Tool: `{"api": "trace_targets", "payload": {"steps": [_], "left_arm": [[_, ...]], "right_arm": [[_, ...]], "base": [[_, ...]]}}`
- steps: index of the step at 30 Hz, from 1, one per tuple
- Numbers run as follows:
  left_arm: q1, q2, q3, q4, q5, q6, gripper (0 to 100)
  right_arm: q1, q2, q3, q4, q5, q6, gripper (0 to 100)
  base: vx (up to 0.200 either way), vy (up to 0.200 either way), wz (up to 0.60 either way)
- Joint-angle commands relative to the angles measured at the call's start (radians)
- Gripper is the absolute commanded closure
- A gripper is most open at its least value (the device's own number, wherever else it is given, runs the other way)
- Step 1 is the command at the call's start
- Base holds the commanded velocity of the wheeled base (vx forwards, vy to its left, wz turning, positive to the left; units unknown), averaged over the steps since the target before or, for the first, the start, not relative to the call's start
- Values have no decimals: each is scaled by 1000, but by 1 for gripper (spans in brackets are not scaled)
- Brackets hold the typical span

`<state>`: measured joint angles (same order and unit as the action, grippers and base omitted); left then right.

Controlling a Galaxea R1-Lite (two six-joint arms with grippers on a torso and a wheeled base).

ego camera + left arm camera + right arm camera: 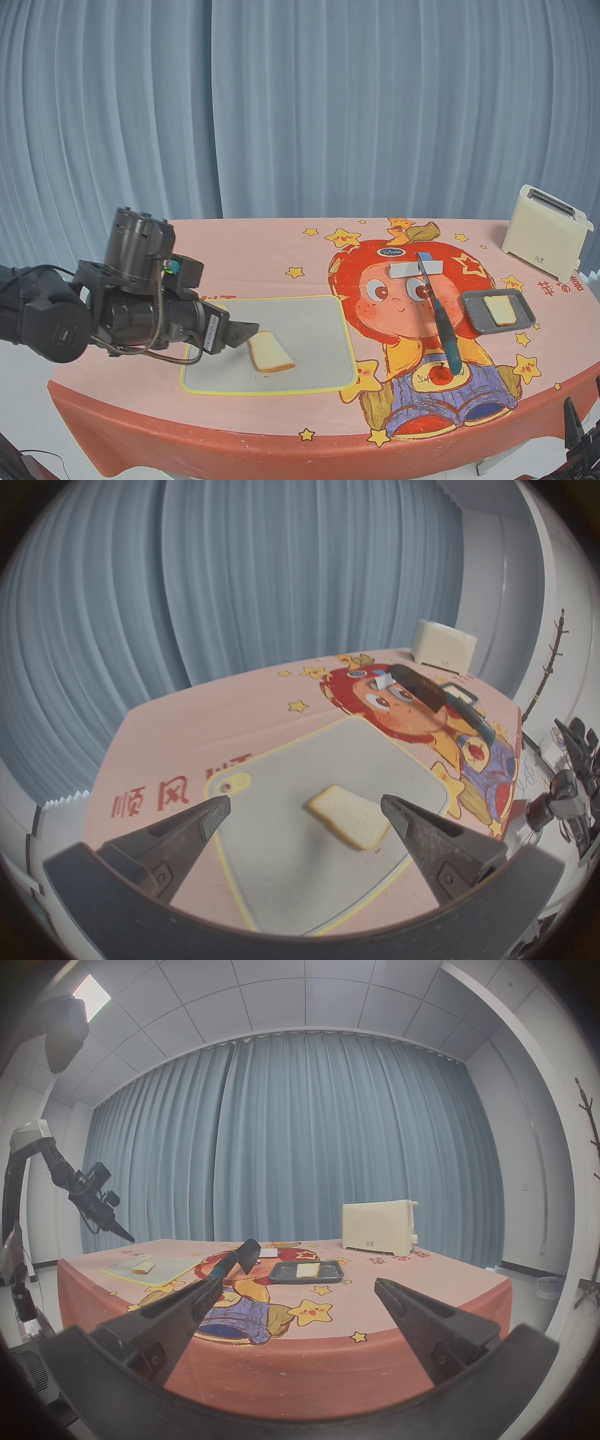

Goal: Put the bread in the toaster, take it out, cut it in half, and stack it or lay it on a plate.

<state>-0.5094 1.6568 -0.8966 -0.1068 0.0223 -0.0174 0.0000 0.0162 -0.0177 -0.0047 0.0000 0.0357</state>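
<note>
Left claw [240, 331] is nearest in the head view, held over the left part of the cutting board [300, 325], its tip just beside a half slice of bread [270, 352]. That bread lies flat on the board, its long axis slanting from the claw toward the front edge of the desk [250, 250]. Right of the board a knife [440, 312] lies with its blade toward the curtain and its teal handle toward the front. Farther right of the board, a grey tray [475, 312] holds a second bread piece [500, 309] lying flat. A cream toaster [545, 232] stands beyond the tray, well apart from the board. The right claw [578, 431] is low off the desk's front right corner.

From the left wrist, what the head view leaves unclear is plain: the left claw's fingers are spread wide with nothing held, and the bread lies on the board below the gap, nearer one finger.

From the right wrist, the right claw's fingers are likewise parted and empty, off the desk's front. Across the desk this view shows the board with its bread, the tray with its piece, the toaster's side, and the left claw raised above the board's far end.
</note>
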Motion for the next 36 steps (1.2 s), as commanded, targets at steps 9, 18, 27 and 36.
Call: {"api": "trace_targets", "payload": {"steps": [9,18,27,36], "left_arm": [[-37,179,-15,-113,31,1,0],[-34,173,10,-113,122,-2,0],[-29,176,10,-109,140,-2,0],[-26,207,7,-108,145,-4,0]], "right_arm": [[0,-16,18,0,0,0,0],[0,-16,18,0,0,0,0],[0,-16,18,0,0,0,0],[0,-16,18,0,0,0,0]], "base": [[0,0,0],[0,0,0],[0,0,0],[0,0,0]]}}
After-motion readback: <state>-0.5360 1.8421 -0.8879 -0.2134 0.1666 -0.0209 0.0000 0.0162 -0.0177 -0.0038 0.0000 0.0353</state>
